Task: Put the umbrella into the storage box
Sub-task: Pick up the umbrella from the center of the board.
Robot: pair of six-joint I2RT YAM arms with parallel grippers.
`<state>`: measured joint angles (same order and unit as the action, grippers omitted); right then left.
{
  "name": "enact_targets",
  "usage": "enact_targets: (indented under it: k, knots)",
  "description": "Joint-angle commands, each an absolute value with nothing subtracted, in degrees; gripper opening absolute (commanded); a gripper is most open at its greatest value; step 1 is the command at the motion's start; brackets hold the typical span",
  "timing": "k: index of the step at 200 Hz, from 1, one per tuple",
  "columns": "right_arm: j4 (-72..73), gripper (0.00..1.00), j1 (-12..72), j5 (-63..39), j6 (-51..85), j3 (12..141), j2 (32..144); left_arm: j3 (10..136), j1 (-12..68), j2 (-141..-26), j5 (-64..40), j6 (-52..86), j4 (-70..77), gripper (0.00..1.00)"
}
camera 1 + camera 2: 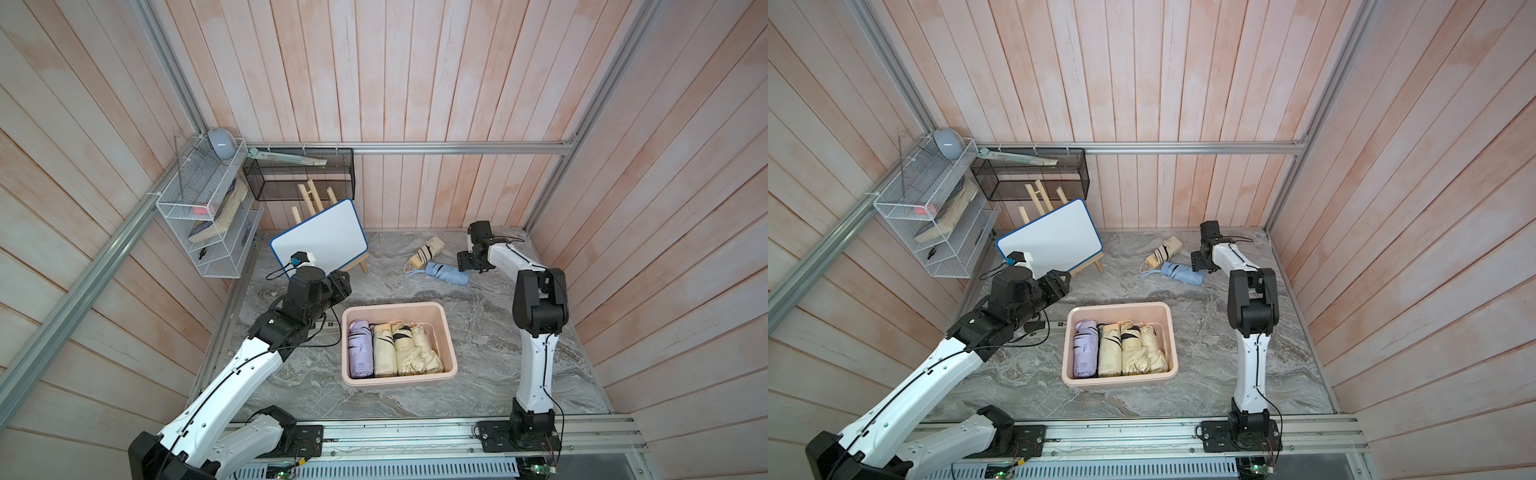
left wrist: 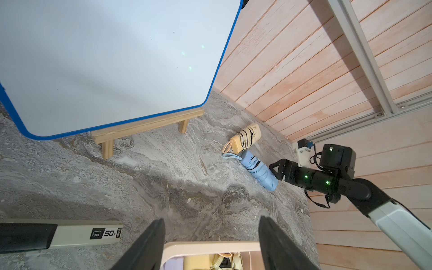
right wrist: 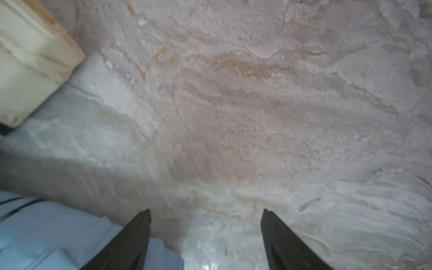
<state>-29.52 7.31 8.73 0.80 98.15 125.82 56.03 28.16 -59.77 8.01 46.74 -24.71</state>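
In both top views the blue umbrella (image 1: 446,273) lies flat on the table (image 1: 498,357), right of centre and a little below the middle of the frame. Its strap end touches a striped cream umbrella (image 1: 428,250). The storage box (image 1: 452,349) sits well apart at lower centre, with four folded umbrellas packed side by side across it. The right gripper (image 1: 463,261) is low, just beside the blue one's far end, and the left gripper (image 1: 343,286) hangs near the box's upper left corner. In the left wrist view the left jaws are parted over the box rim (image 2: 210,245) with nothing between them. At right of frame the right gripper (image 2: 275,169) points at the blue roll (image 2: 257,170) and is about touching it; contact is unclear. In the right wrist view the right jaws stand well apart over mostly bare table, holding nothing. The blue fabric (image 3: 58,233) is at lower left, running under the left jaw with its end just inside, and the cream one (image 3: 30,58) is at upper left. As for handling, it is probably light, with soft, slick fabric folds over a stiff core. It is round, so it may roll or skid if nudged. It is best pinched across the mid-body, square to its length, not by the wrist loop or the loose hem. The box looks full, so it likely has to rest on top of the others.
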Motion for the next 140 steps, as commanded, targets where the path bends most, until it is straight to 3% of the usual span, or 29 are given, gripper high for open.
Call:
enact_targets:
  k: [1,41,77,140]
  knots:
    - [-29.72,0.8,7.27,6.65,-1.62,90.98,120.41,56.43,27.9,-59.96,6.94,45.52,-23.22,0.69]
    - [-27.18,0.82,7.38,4.35,-4.16,84.81,112.23,54.81,27.95,-59.03,6.33,45.79,-22.1,0.69]
    - [-26.58,0.87,10.01,-2.41,-14.78,83.64,108.08,53.17,27.94,-56.93,6.85,46.2,-22.13,0.69]
    - [-31.13,0.88,14.01,-2.95,-22.78,89.83,114.88,52.05,27.94,-54.3,6.2,47.99,-26.5,0.69]
